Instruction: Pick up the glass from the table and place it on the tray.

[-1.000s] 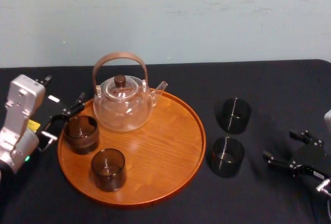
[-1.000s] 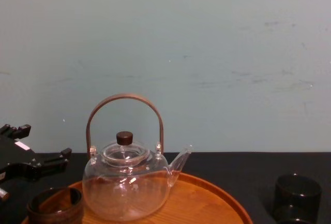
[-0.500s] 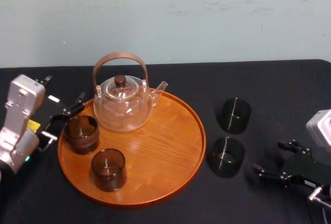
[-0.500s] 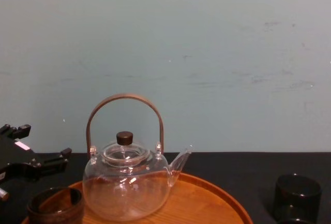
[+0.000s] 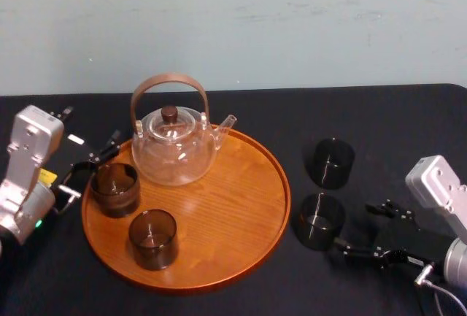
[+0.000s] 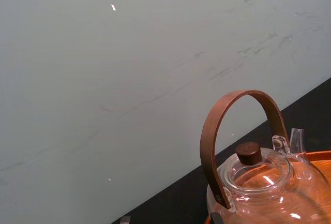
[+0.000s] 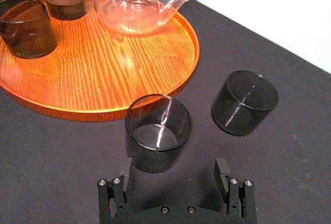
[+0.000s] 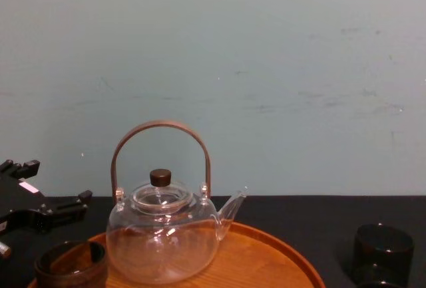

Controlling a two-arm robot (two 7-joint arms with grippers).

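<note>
Across the lower two thirds of the head view the table point(image 5: 379, 115) spread in black cloth, its far edge meeting a pale wall. On its left half sat the tray point(image 5: 241, 206), round and low-rimmed, with bare wood open over its centre and right side. At the tray's upper left stood the teapot point(image 5: 174, 152), spout aimed to the right. The chest view gave it side-on, handle arched over the lid. The left gripper point(image 5: 89, 170) rested at the tray's left rim, fingers spread apart, just beside a banded glass point(image 5: 114, 189). A plain dark glass point(image 5: 152, 239) stood below that one in the frame, also on the tray. The right gripper point(image 5: 355, 228) lay low at the lower right of the head view, jaws wide and holding nothing. The right wrist view added the spacing: the fingers point(image 7: 222, 169) were set wider than the near glass point(image 7: 158, 131), which stood on the cloth just ahead of them, close beside the tray's rim but apart from it. A far glass point(image 7: 244, 102) stood near, with a strip of bare cloth between the two. The near glass stood upright, long axis vertical, mouth up, and black cloth lay open to its right
</note>
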